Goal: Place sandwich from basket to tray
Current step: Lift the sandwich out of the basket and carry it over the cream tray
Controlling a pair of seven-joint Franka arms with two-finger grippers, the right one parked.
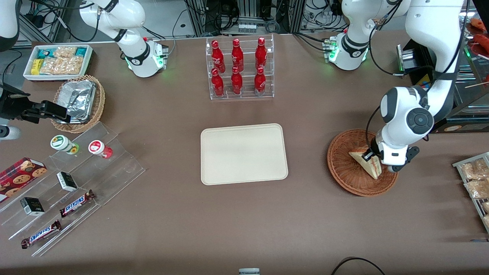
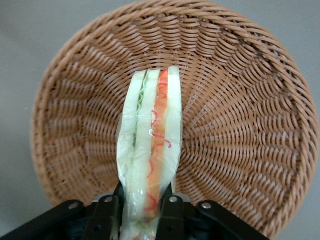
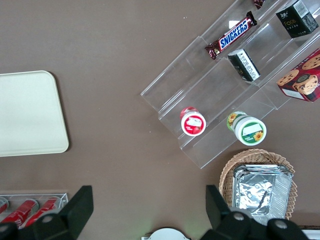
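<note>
The sandwich (image 1: 366, 163) (image 2: 152, 145), a wrapped white-bread wedge with red and green filling, is inside the round reddish-brown wicker basket (image 1: 341, 168) (image 2: 240, 125) toward the working arm's end of the table. My left gripper (image 1: 369, 156) (image 2: 141, 202) is above the basket, shut on the sandwich, with one black finger (image 2: 170, 212) pressed on each flat side of it. Whether the wedge still touches the basket floor I cannot tell. The cream-beige tray (image 1: 244, 154) (image 3: 30, 112) lies flat in the middle of the table with nothing on it.
A clear rack of red bottles (image 1: 241, 68) stands farther from the front camera than the tray. Toward the parked arm's end are stepped acrylic shelves with snack bars (image 1: 76, 202), a lighter basket with a foil container (image 1: 78, 101) and a white box of packets (image 1: 57, 61). Bagged snacks (image 1: 473, 179) lie beside the basket.
</note>
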